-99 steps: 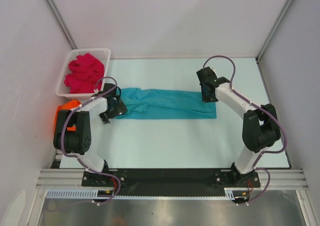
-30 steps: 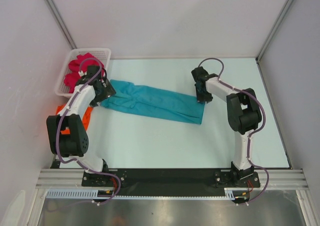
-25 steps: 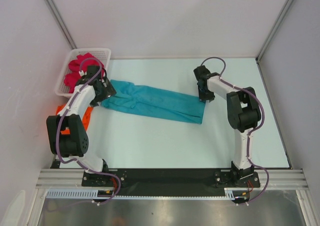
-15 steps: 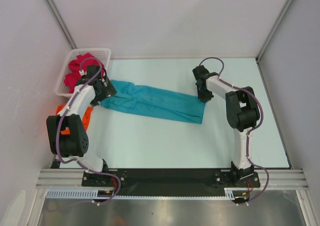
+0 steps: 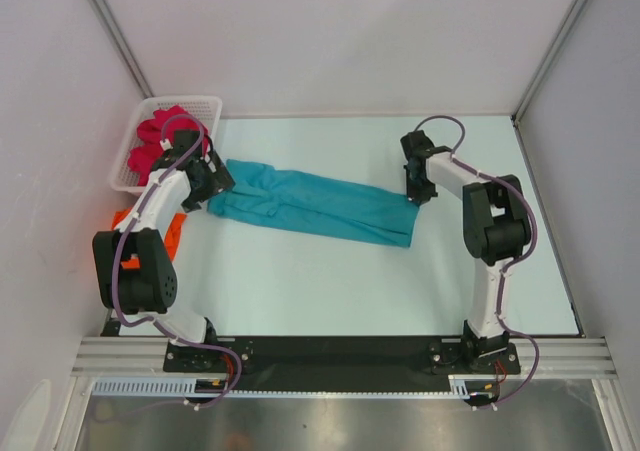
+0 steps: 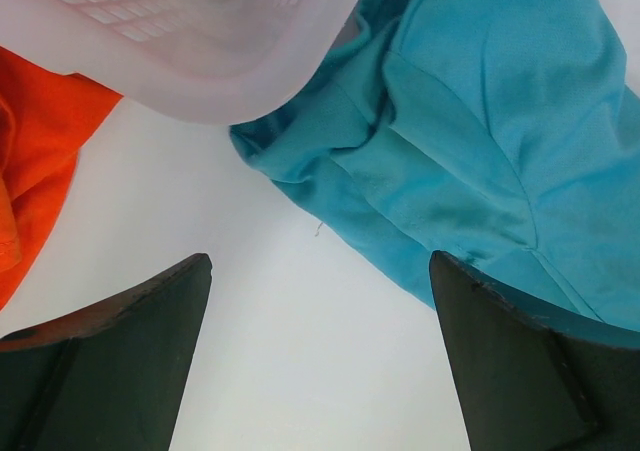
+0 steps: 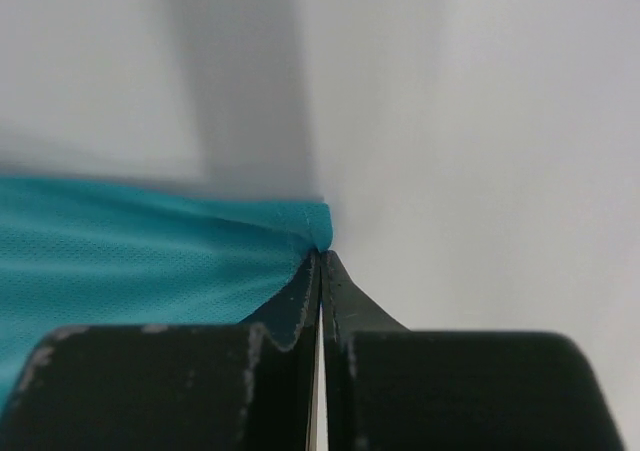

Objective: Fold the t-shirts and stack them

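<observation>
Right gripper (image 7: 320, 261) pinches the hemmed corner of the fine-mesh teal t-shirt (image 5: 310, 206); left gripper (image 6: 320, 271), dark wedge-shaped jaws spread wide, hovers beside the white lattice basket (image 6: 200, 51).

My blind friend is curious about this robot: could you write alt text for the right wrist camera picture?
The right tool, dark and closed tight, pinches the corner of a teal-blue t-shirt lying on a pale table; the background is blurred.
</observation>
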Robot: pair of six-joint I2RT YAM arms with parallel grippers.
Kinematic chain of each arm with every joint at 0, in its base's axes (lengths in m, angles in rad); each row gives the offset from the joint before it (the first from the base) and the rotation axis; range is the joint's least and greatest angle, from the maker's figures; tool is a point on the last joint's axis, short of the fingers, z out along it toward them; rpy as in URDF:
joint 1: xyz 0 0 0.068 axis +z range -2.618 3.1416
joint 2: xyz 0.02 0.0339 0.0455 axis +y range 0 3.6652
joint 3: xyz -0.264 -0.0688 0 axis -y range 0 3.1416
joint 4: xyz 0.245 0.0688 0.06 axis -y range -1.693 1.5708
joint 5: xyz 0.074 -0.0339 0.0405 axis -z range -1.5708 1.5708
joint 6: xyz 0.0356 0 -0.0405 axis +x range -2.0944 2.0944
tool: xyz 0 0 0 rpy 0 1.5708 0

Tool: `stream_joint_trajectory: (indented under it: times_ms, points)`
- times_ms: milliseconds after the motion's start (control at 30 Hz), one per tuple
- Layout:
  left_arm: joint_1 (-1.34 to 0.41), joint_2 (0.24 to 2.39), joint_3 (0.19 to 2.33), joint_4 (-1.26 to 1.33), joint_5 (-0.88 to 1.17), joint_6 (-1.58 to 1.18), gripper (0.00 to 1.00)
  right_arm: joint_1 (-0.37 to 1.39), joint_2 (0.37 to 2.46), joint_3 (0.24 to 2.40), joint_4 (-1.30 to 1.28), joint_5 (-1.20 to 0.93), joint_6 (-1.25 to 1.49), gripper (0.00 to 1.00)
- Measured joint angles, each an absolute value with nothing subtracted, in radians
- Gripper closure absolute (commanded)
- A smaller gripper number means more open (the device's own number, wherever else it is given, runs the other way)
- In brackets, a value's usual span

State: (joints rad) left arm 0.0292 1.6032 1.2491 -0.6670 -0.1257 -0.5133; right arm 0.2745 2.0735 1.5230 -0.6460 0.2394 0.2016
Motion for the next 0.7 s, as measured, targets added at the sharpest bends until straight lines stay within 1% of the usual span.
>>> stream_joint_trajectory:
  times_ms: [233, 333, 467, 600, 633, 667, 700]
  points:
    - [0.029, 1.602, 1.238, -0.655, -0.092, -0.512, 0.05, 0.218, 1.904, 1.339, -0.688, 0.352, 0.218, 1.0]
    - [0.025, 1.6, 1.224, -0.65, -0.08, -0.513, 0.04, 0.222, 1.825, 1.301, -0.733, 0.375, 0.231, 1.0]
    - [0.022, 1.594, 1.206, -0.645, -0.07, -0.513, 0.04, 0.25, 1.767, 1.279, -0.797, 0.387, 0.235, 1.0]
    - [0.02, 1.574, 1.191, -0.642, -0.067, -0.513, 0.04, 0.319, 1.742, 1.244, -0.859, 0.38, 0.239, 1.0]
    - [0.02, 1.568, 1.187, -0.641, -0.067, -0.513, 0.04, 0.338, 1.74, 1.24, -0.878, 0.378, 0.244, 0.97]
    - [0.02, 1.562, 1.182, -0.639, -0.066, -0.513, 0.04, 0.352, 1.74, 1.239, -0.892, 0.378, 0.247, 0.89]
    - [0.02, 1.555, 1.175, -0.633, -0.066, -0.514, 0.04, 0.366, 1.74, 1.238, -0.897, 0.377, 0.252, 0.79]
